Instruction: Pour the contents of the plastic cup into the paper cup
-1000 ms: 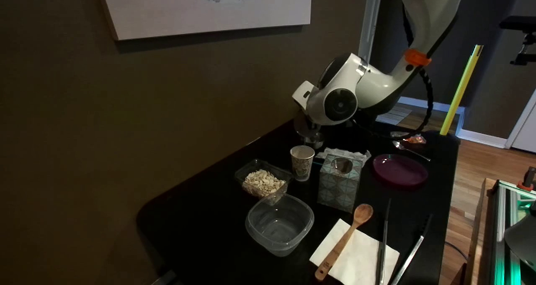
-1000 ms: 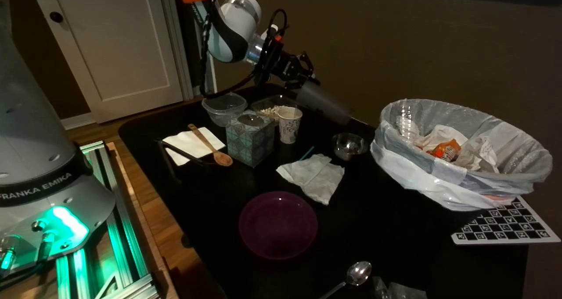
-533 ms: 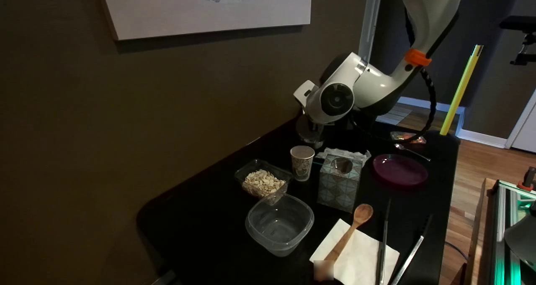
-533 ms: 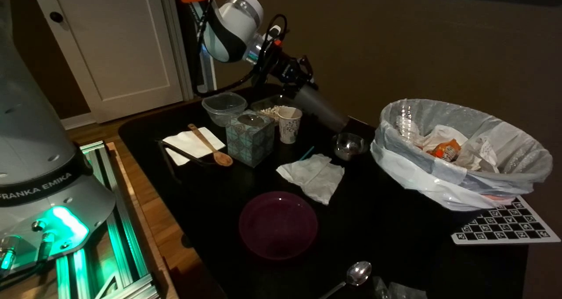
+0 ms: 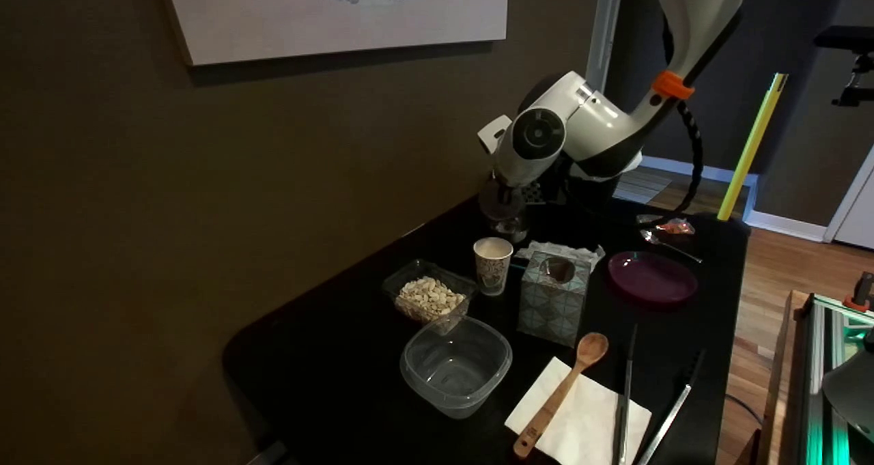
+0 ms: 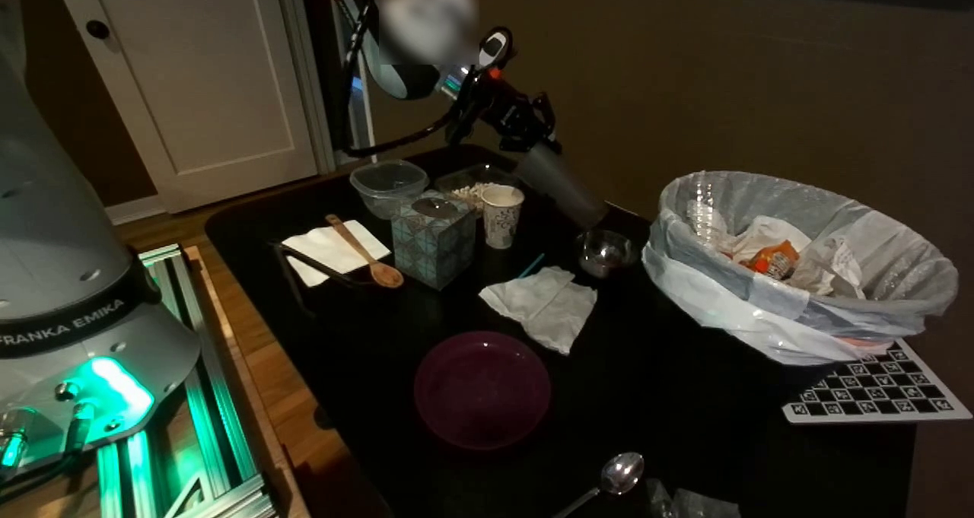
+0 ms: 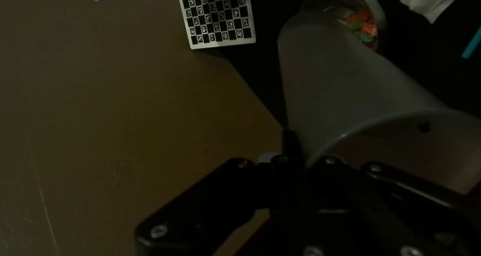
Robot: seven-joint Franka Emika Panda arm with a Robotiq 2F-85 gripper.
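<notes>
Arm [image 5: 601,132] still at about the same height (base lettering [image 6: 62,331]: FRANKA EMIKA), gripper [image 6: 546,145] tight on plastic cup [image 7: 338,79].

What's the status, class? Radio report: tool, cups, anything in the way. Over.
Tool shut on plastic cup at rim, cup tilted, contents unclear. Paper cup upright on table. Possible snag: small bowl near plastic cup's base.

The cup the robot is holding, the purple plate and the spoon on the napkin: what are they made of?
The cup is probably plastic: thin, smooth, cloudy grey, with a soft shine along its rim. The plate could be plastic or glass; it's smooth with small glints, so I can't be sure. The spoon looks like wood: warm brown and mostly dull.
</notes>
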